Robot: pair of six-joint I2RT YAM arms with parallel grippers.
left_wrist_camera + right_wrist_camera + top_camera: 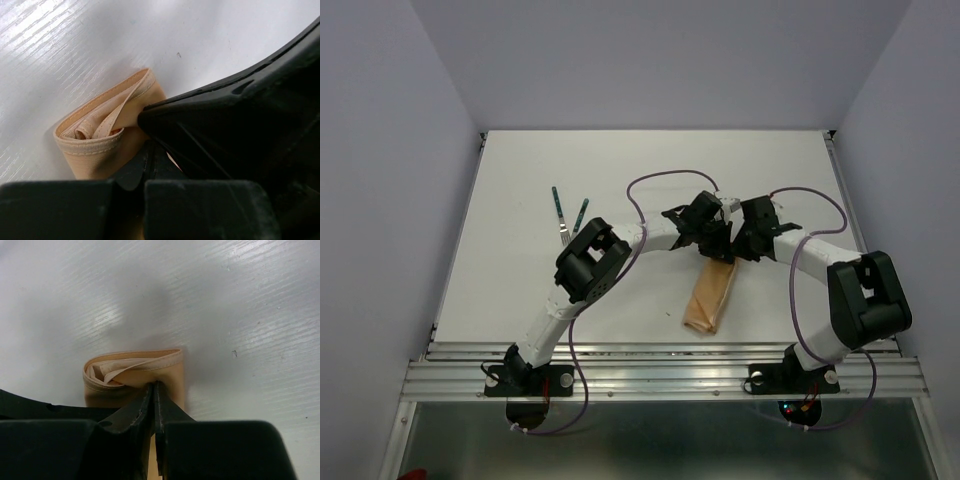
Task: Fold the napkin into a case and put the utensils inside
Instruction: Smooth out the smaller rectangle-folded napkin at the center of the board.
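Case (711,298): long axis runs near-left to far-right; far end lies under both grippers.
Left gripper (150,152): clenched shut.
Right gripper (154,390): pinching the case's layered end.

Top view: the far end of the narrow peach-tan folded cloth case (712,300) is hidden under the left tool (719,244) and right tool (736,247). The slim green-handled utensils (556,203) have silvery ends too small to tell which piece is which. Left wrist view: the right tool's black body covers the case's right side, and the near part is hidden behind the left tool itself. Right wrist view: same, lower part not visible. Whether the left tool pinches cloth, can't tell.
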